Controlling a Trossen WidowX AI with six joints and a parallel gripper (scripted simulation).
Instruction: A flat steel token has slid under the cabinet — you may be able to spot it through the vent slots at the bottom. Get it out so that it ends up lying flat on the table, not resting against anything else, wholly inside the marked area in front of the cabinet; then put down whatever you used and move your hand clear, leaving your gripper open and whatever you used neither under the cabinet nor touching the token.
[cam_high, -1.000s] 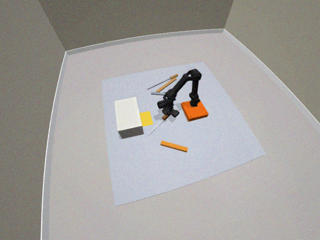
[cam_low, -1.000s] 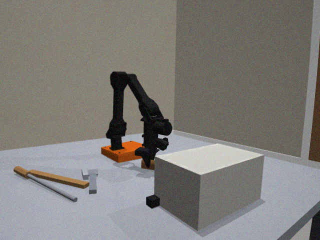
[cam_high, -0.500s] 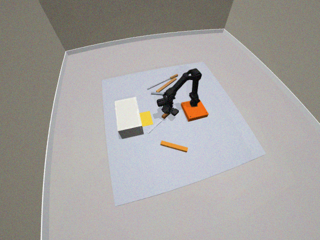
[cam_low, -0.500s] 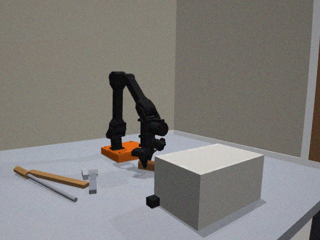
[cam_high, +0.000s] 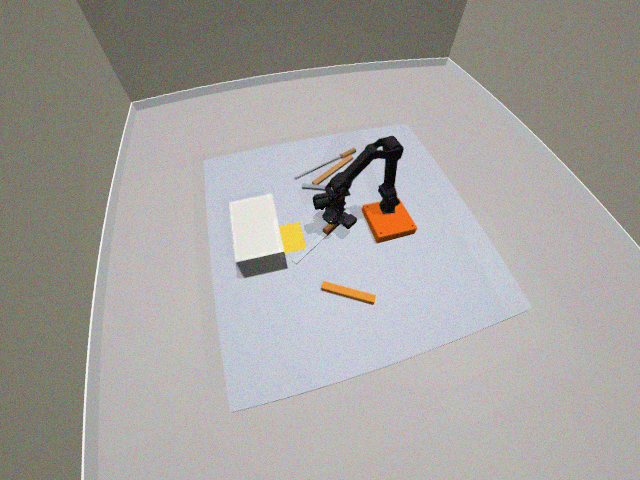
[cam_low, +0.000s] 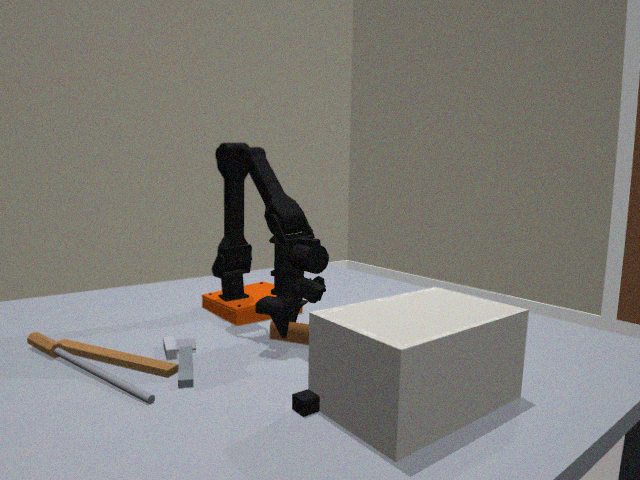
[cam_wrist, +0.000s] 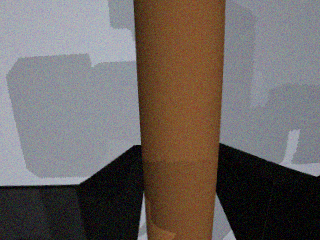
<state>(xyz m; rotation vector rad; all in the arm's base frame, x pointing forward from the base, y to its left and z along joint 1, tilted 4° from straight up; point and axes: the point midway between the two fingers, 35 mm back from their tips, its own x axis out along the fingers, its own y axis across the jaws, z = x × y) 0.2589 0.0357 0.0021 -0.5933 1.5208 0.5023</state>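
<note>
The white cabinet (cam_high: 255, 227) (cam_low: 418, 320) stands on the table. The yellow marked area (cam_high: 293, 237) lies directly in front of it in the top view. The steel token is not visible, and the vent slots cannot be made out. My gripper (cam_high: 336, 223) (cam_low: 285, 331) (cam_wrist: 175, 152) is shut on the brown handle (cam_high: 328, 229) (cam_low: 295, 333) (cam_wrist: 180, 75) of a thin-rod tool, low above the table. In the top view its thin rod (cam_high: 312, 248) reaches toward the cabinet's near corner and ends in a short bend, outside the yellow area. The cabinet hides the rod in the exterior view.
An orange bar (cam_high: 347, 292) lies nearer the top camera. On the other side lie a wooden stick (cam_high: 332, 170) (cam_low: 118, 358), a grey rod (cam_high: 317, 167) (cam_low: 103, 374) with a brown handle, and a grey metal piece (cam_high: 312, 186) (cam_low: 185, 364). A black cube (cam_low: 305, 402) sits by the cabinet.
</note>
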